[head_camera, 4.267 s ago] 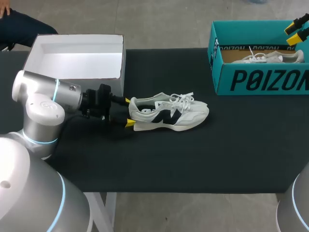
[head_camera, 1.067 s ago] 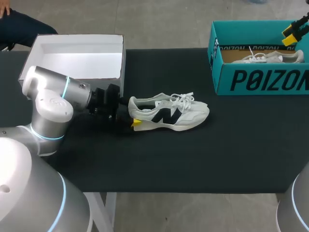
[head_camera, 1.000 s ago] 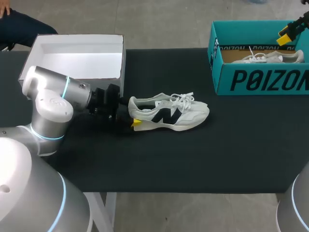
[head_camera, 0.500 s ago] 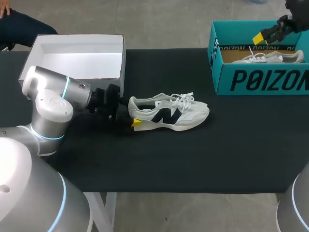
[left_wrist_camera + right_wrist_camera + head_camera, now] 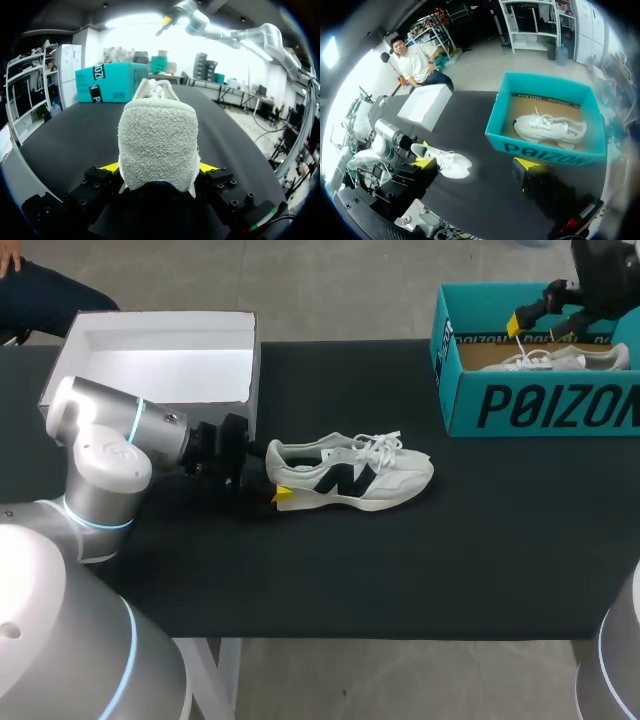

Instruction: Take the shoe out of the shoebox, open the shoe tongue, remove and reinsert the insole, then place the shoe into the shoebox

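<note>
A white sneaker (image 5: pixel 350 475) with a dark side logo lies on the black table (image 5: pixel 400 570), toe pointing right. My left gripper (image 5: pixel 275 472) is shut on its heel; in the left wrist view the grey terry heel (image 5: pixel 157 142) fills the space between the gripper's (image 5: pixel 157 170) yellow tips, which press on both sides. My right gripper (image 5: pixel 535 325) hangs open high over the teal shoebox (image 5: pixel 540 405); nothing is between its fingers (image 5: pixel 475 165). From up there it looks down on the sneaker (image 5: pixel 445 162) and the shoebox (image 5: pixel 545 147).
A second white shoe (image 5: pixel 560 358) lies inside the teal shoebox at the back right. An open white box (image 5: pixel 160 350) stands at the back left, just behind my left arm.
My right gripper has moved left across the top of the teal shoebox and turned. The left arm and the sneaker have stayed where they were.
</note>
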Robot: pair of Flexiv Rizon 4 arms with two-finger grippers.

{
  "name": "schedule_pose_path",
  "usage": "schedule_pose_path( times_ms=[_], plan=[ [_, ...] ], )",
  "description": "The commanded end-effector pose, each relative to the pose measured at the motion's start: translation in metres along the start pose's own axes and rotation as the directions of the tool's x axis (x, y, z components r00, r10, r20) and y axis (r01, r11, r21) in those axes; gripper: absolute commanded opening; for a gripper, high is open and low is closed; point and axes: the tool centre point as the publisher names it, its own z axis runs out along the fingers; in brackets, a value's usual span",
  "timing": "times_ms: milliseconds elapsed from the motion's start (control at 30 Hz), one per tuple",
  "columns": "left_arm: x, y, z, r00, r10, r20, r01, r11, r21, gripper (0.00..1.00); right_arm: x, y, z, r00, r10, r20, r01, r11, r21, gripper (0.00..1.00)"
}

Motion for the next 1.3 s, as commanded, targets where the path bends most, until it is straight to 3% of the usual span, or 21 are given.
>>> schedule_pose_path(
  times_ms=[33,67,200,267,300,567,767,967,1100,1300],
  plan=[
    [0.0,0.0,0.001,1.0,-0.001,-0.001,0.001,1.0,-0.004,0.0,0.016,0.0,0.012,0.993,0.062,0.099,-0.074,0.991,0.114,1.0],
    [0.0,0.0,0.001,1.0,-0.001,-0.001,0.001,1.0,-0.004,0.0,0.025,0.0,0.014,0.995,0.079,0.069,-0.085,0.991,0.1,1.0],
    [0.0,0.0,0.001,1.0,-0.001,-0.001,0.001,1.0,-0.004,0.0,0.05,-0.003,0.027,0.959,0.183,0.214,-0.223,0.959,0.178,1.0],
    [0.0,0.0,0.001,1.0,-0.001,-0.001,0.001,1.0,-0.004,0.0,0.059,-0.004,0.03,0.958,0.206,0.197,-0.241,0.955,0.172,1.0],
    [0.0,0.0,0.001,1.0,-0.001,-0.001,0.001,1.0,-0.004,0.0,0.065,-0.004,0.033,0.946,0.209,0.247,-0.261,0.945,0.198,1.0],
    [0.0,0.0,0.001,1.0,-0.001,-0.001,0.001,1.0,-0.004,0.0,0.086,-0.004,0.044,0.91,0.278,0.306,-0.352,0.909,0.222,1.0],
    [0.0,0.0,0.001,1.0,-0.001,-0.001,0.001,1.0,-0.004,0.0,0.108,-0.003,0.058,0.889,0.213,0.407,-0.33,0.912,0.245,1.0],
    [0.0,0.0,0.001,1.0,-0.001,-0.001,0.001,1.0,-0.004,0.0,0.13,-0.006,0.079,0.881,0.132,0.454,-0.307,0.89,0.336,1.0],
    [0.0,0.0,0.001,1.0,-0.001,-0.001,0.001,1.0,-0.004,0.0,0.14,-0.011,0.089,0.839,0.156,0.521,-0.354,0.884,0.304,1.0],
    [0.0,0.0,0.001,1.0,-0.001,-0.001,0.001,1.0,-0.004,0.0,0.158,-0.021,0.109,0.817,0.205,0.539,-0.412,0.861,0.297,1.0]
  ],
)
